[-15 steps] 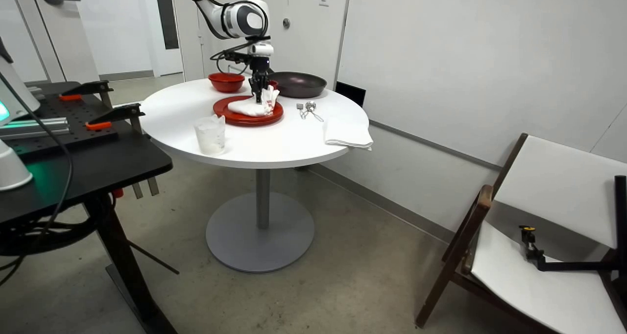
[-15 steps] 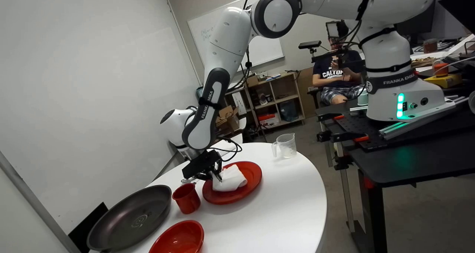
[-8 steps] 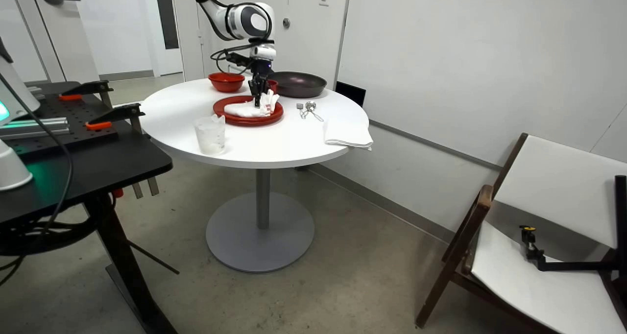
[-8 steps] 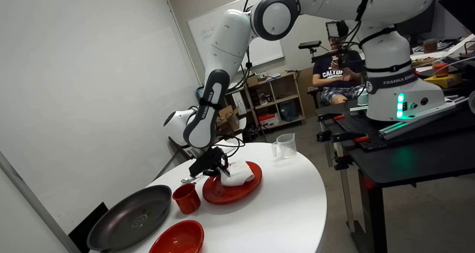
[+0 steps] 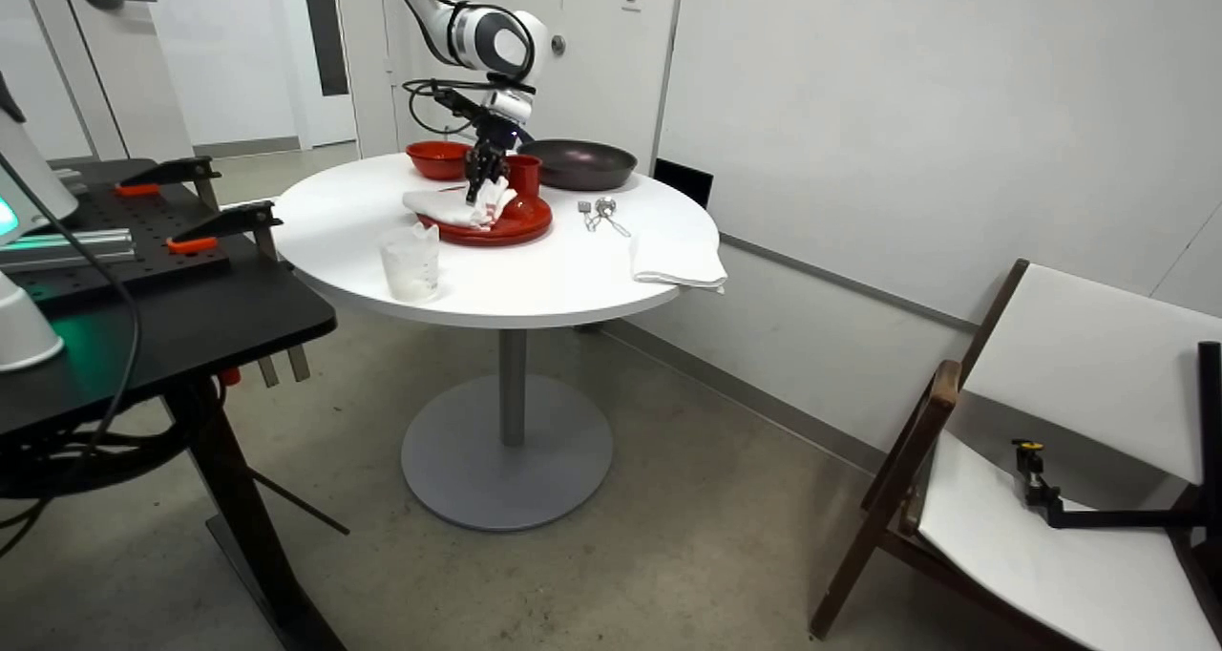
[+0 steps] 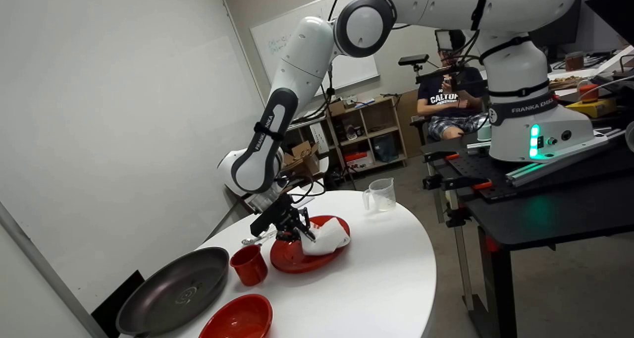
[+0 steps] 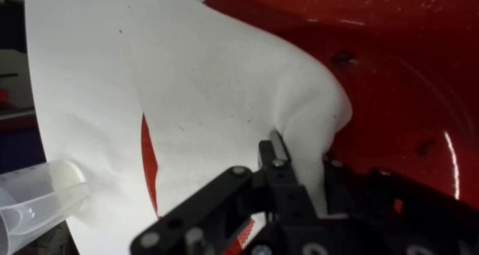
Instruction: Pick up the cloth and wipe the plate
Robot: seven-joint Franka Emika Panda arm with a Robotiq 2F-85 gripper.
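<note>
Round white surface (image 5: 563, 274): in an exterior view my claw (image 5: 474, 197) pinches the white cloth (image 5: 451, 210) left of centre over the red plate (image 5: 527, 226)

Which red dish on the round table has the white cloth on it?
The wide, shallow red plate: the white cloth lies over part of it. The deeper red bowl and the red mug sit apart from the cloth.
</note>
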